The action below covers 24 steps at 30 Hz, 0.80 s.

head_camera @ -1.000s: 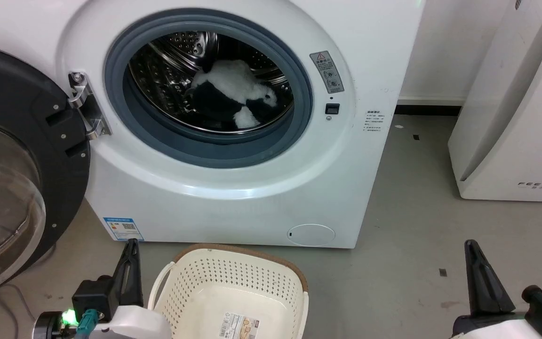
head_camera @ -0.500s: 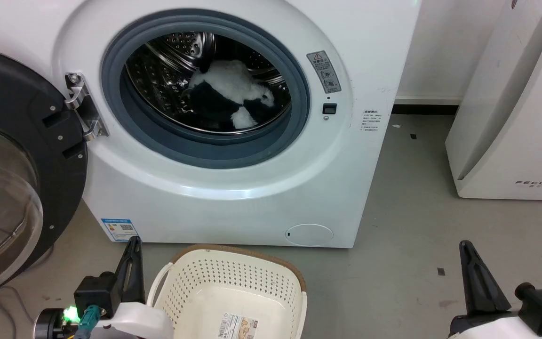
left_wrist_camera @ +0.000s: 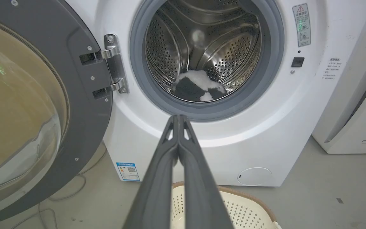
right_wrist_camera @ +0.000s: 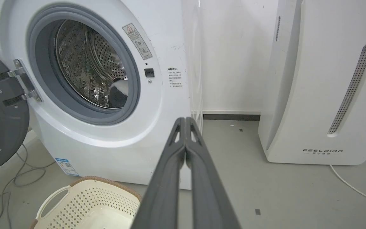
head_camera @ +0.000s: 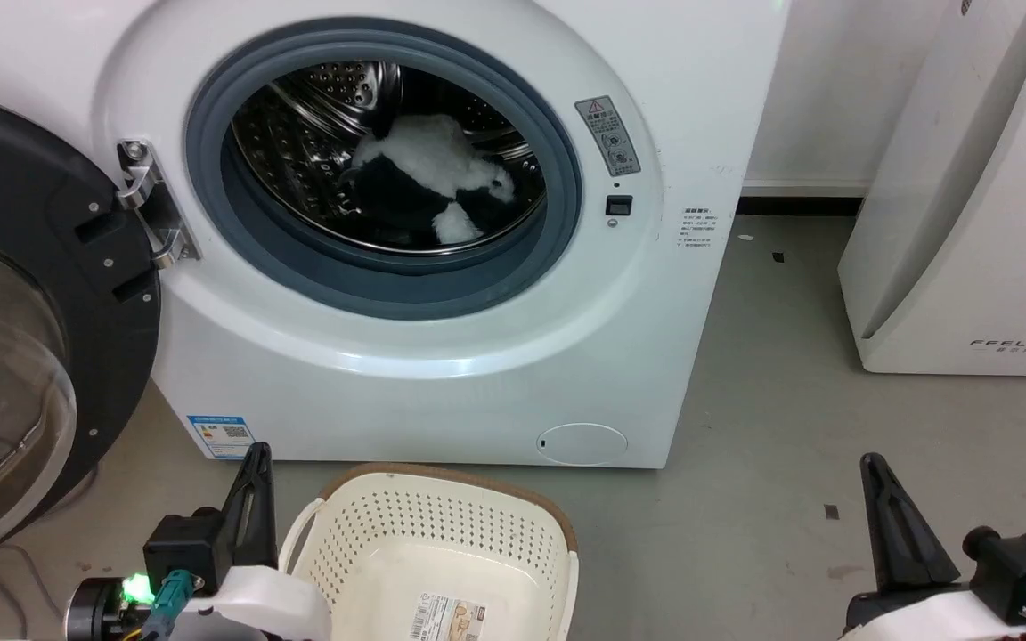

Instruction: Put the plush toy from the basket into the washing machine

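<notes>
Toy (head_camera: 428, 178) lies in the washer (head_camera: 442, 356), twelve o'clock of the basket (head_camera: 424, 525). Left gripper (left_wrist_camera: 178, 118) and right gripper (right_wrist_camera: 185, 120) are pinched together, parked clear. Looks done.

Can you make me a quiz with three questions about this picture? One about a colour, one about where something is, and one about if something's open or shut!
1. What colour is the basket's rim?
A. blue
B. brown
C. green

2. Where is the plush toy?
A. in the basket
B. on the floor
C. in the washing machine's drum

3. How is the washing machine's door?
A. open
B. shut
C. missing

Answers:
1 B, a brown band runs round the basket's top edge.
2 C, the toy lies on the shiny steel inside the round opening, and the basket holds no toy.
3 A, the door is swung out to the left on its hinge.
</notes>
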Motion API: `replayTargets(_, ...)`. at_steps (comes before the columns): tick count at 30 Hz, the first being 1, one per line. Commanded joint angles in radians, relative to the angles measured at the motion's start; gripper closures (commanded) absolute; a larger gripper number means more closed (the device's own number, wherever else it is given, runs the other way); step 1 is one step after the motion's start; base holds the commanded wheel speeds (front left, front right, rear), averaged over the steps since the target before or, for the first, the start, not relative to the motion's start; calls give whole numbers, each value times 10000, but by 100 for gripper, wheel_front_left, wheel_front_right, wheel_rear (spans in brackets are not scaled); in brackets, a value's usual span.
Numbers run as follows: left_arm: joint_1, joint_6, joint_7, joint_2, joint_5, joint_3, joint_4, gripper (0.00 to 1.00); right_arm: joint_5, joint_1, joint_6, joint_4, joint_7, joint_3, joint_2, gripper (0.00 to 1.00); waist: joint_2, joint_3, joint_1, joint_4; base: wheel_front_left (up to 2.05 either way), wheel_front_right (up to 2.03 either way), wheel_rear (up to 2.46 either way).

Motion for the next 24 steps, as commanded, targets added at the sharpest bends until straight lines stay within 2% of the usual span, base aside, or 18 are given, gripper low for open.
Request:
replayTargets(1, 84, -21, 35, -4, 87, -30, -87, 100, -126, -184, -3, -58, 37, 20, -2, 100, -1, 0, 0, -2, 0, 0, 0)
replayTargets(24, 124, -32, 505, -26, 170, -135, -446, 100, -497, -328, -4, -108, 509, 120, -2, 100, -1, -1, 0, -105, 0, 0, 0)
